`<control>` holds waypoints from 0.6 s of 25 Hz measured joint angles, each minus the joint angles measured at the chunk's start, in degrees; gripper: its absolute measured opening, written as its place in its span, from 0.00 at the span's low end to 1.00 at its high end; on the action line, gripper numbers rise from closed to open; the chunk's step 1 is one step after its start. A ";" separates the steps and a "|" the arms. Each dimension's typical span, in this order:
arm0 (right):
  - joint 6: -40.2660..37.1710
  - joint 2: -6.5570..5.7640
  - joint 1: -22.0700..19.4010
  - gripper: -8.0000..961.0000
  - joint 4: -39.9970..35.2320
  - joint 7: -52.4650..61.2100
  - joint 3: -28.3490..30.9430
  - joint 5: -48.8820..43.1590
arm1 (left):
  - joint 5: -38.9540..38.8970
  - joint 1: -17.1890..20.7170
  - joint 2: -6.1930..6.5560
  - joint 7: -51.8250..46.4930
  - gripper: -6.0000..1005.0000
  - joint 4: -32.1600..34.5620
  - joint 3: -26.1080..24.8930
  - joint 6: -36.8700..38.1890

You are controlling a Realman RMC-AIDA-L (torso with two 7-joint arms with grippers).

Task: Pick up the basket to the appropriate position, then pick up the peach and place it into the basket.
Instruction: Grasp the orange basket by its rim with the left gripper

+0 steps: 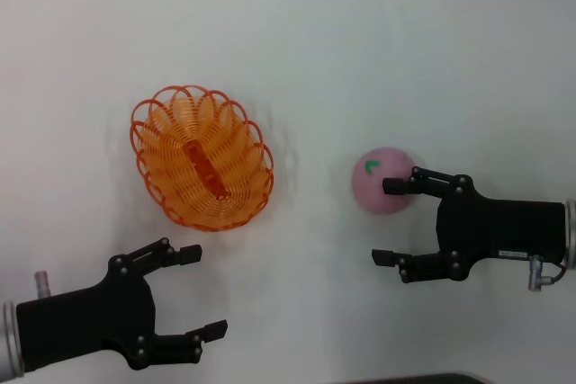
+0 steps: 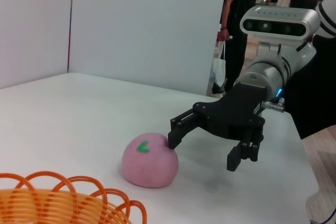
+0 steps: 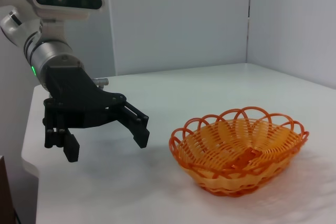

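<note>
Nowhere could any readable writing or brand be made out on the robot or the objects. A plain white table (image 1: 360,42) was seen under everything, with white partition walls (image 3: 178,19) behind it, and people standing beyond the table's edge in the left wrist view. The basket (image 1: 202,157) was set upright on the table, ahead of the left gripper (image 1: 196,292), which was held low and apart from it with its jaws spread and empty. The peach (image 1: 382,179) was found well to the basket's right, the right gripper (image 1: 391,222) spread wide just beside it, one fingertip (image 2: 174,141) touching or nearly touching the fruit.
</note>
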 joint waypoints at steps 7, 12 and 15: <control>0.00 0.00 0.00 0.98 0.00 0.00 0.01 0.00 | 0.00 -0.03 0.00 -0.01 0.92 0.00 0.00 0.09; 0.00 0.00 0.01 0.98 0.00 0.00 0.05 0.00 | 0.00 -0.04 0.00 -0.46 0.92 0.00 -0.07 0.31; 0.00 0.00 0.06 0.98 0.00 0.00 0.09 0.00 | -0.51 -0.51 0.13 -5.29 0.91 0.22 -0.81 0.97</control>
